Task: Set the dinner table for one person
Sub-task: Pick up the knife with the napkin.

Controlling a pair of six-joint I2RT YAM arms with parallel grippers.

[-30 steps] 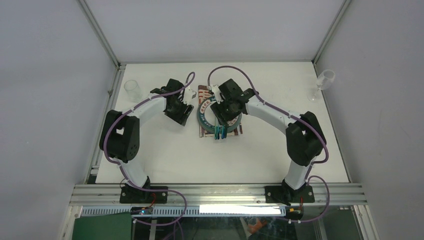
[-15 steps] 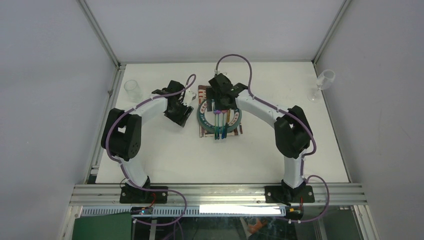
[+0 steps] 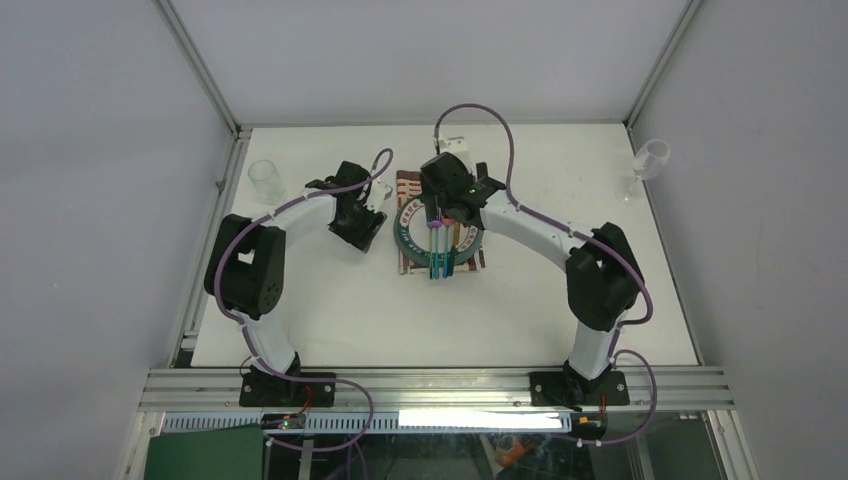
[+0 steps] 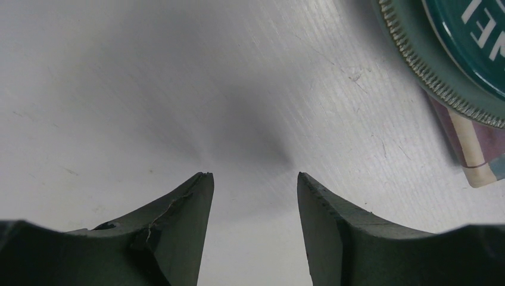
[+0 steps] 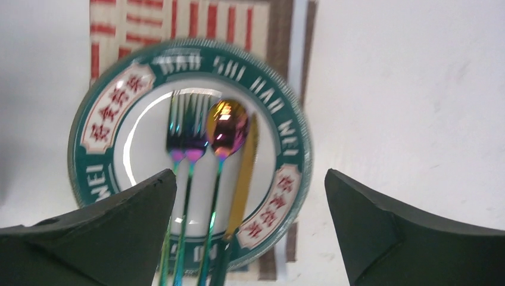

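The left pincer (image 4: 253, 176) hangs parted, holding nothing, over the white counter (image 4: 149, 89); a green plate (image 4: 417, 56) overlaps a placemat (image 4: 476, 158) upper right.

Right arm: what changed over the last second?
The right gripper opened wide and drew back toward the far side of the dinner table, leaving the cutlery uncovered, lying across the plate. The left gripper, placemat, tumbler and stemmed glass stayed put.

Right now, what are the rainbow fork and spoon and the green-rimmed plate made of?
The rainbow-coloured fork and spoon look like polished metal with an iridescent coating: they gleam mirror-like. The round green-rimmed plate is probably glazed ceramic or enamel; its white centre glints.
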